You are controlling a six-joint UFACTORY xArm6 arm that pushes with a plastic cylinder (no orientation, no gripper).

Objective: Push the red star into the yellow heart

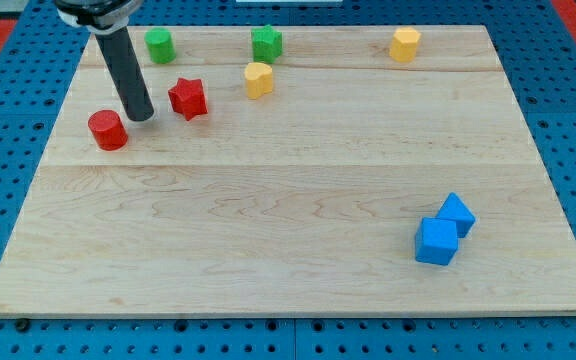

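The red star (188, 98) lies on the wooden board at the upper left. The yellow heart (258, 79) sits up and to the right of it, a short gap away. My tip (141, 117) rests on the board just left of the red star, between the star and a red cylinder (108, 130). The tip is close to the star's left side; I cannot tell if it touches.
A green cylinder (159, 45) and a green star (266, 42) sit near the board's top edge. A yellow hexagonal block (404, 44) is at the top right. Two blue blocks (436, 241) (456, 214) touch each other at the lower right.
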